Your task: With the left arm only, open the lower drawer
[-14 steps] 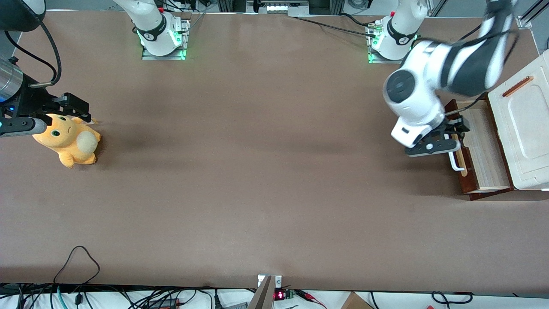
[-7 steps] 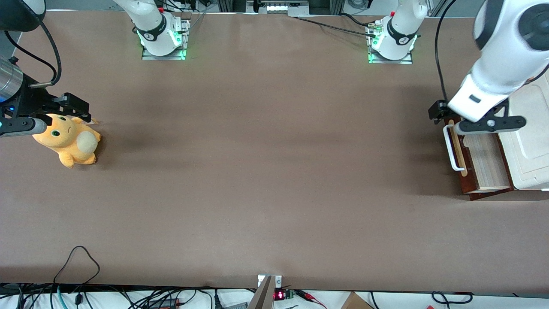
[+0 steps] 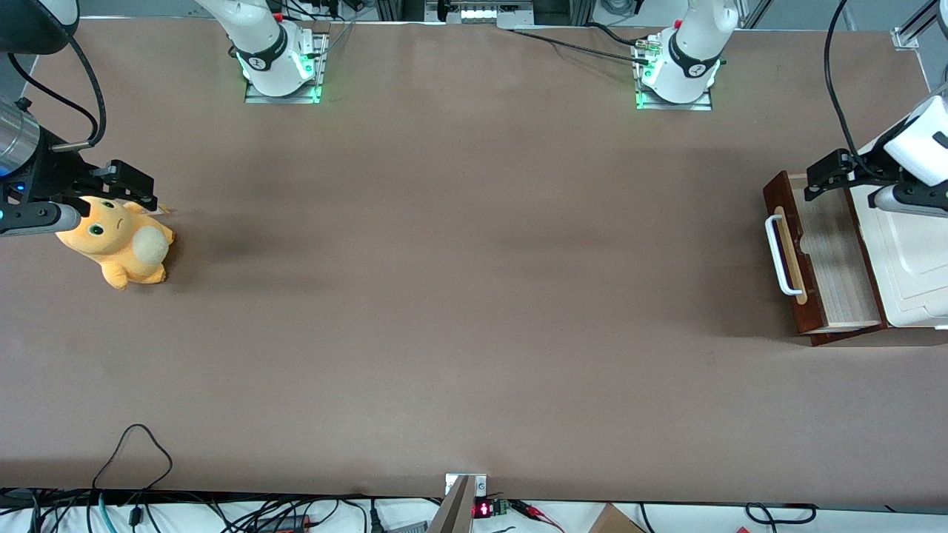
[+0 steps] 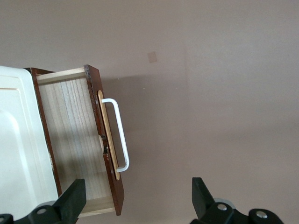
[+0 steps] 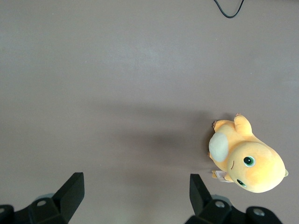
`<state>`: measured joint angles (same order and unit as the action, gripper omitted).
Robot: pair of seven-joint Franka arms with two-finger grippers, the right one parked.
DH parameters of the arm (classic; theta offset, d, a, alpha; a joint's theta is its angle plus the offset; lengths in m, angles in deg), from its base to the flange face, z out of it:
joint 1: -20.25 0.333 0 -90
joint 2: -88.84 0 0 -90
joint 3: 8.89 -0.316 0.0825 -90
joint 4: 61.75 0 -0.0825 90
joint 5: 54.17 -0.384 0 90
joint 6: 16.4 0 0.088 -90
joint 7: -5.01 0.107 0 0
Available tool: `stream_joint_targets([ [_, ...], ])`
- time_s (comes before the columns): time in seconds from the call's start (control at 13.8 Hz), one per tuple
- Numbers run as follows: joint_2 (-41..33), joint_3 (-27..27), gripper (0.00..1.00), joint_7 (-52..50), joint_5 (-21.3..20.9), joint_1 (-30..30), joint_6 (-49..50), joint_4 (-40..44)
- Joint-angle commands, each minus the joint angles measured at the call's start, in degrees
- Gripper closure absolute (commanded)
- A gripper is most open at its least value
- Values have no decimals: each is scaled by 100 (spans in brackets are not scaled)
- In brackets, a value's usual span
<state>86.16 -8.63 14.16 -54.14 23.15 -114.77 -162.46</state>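
**Drawer Stands Open, Jaws Spread and Empty Above It**

The jaws of the left arm's gripper (image 4: 135, 205) are spread wide with nothing between them; in the left wrist view the two black fingers (image 4: 74, 198) frame bare surface and the edge of the drawer, touching neither. In the front view the gripper (image 3: 844, 174) hangs above the cabinet's corner that lies farther from the front camera, clear of the handle. This reads as a released, raised pose: the camera looks straight down from a height, and the left arm (image 3: 922, 141) sits over the cabinet rather than in front of the drawer.

The lower drawer (image 3: 822, 255) sits at the working arm's end of the surface (image 3: 474, 296), pulled well out from under the cream-white top panel (image 3: 915, 259). Its dark reddish-brown front faces the middle of the surface, with the white bar handle (image 3: 778, 255) standing proud of a pale wood strip. The drawer's plywood floor (image 4: 70, 140) is exposed, and as far as can be seen nothing lies in it; the part still under the top panel is hidden.

Judging by how far the drawer projects, the opening looks done.

At the parked arm's end, an orange plush toy (image 3: 118, 248) lies on the surface, well apart from the drawer.
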Motion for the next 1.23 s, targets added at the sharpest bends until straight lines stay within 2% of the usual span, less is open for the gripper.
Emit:
stream_joint_targets([
  [0.0, -48, 0, 0, 166, 112, -18, 73, 95],
  [1.16, -13, 9, 0, 60, 112, -18, 46, 157],
])
